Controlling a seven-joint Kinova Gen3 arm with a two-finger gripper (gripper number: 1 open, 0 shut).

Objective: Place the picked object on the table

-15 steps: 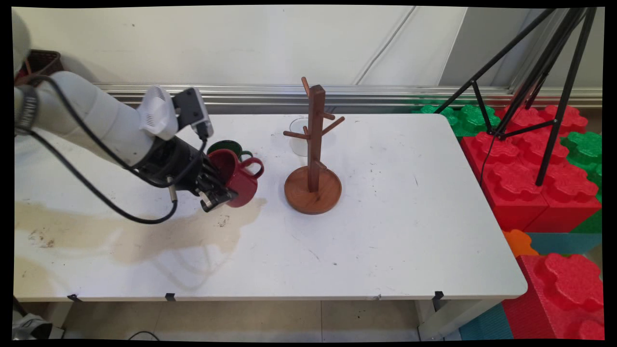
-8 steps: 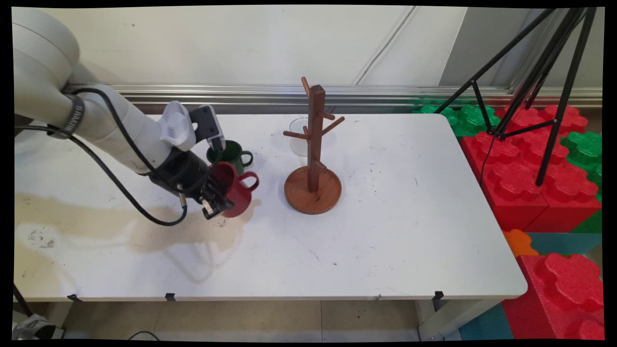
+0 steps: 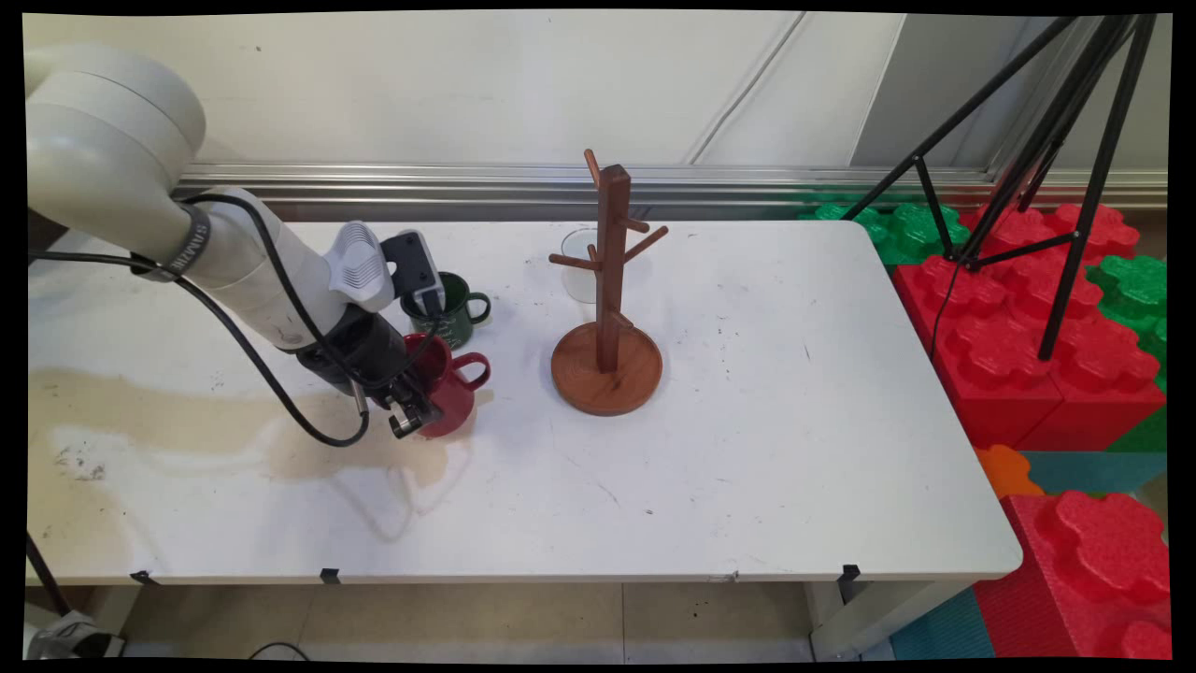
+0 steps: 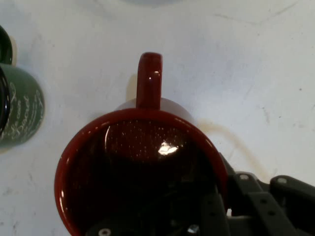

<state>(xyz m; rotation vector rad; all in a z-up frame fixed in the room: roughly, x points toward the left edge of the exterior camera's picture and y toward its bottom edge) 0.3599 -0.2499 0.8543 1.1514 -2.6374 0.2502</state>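
Lowered toward table (image 3: 710, 467) — red mug (image 3: 448, 397) pinched by rim in gripper (image 3: 411, 411), beside green mug (image 3: 456, 304).

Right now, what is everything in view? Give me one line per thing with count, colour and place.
red mug: 1, dark red, just above the table left of the mug tree, handle toward the tree, rim clamped by the gripper.
green mug: 1, dark green, just behind the red mug.
mug tree: 1, brown wood, mid-table, pegs bare.
clear cup: 1, transparent, behind the mug tree.
table: 1, white, brownish stain at its left.
foam blocks: several, red and green, on the floor to the right.
tripod: 1, black, upper right.
gripper: 1, black, one finger inside the red mug, one outside its wall.
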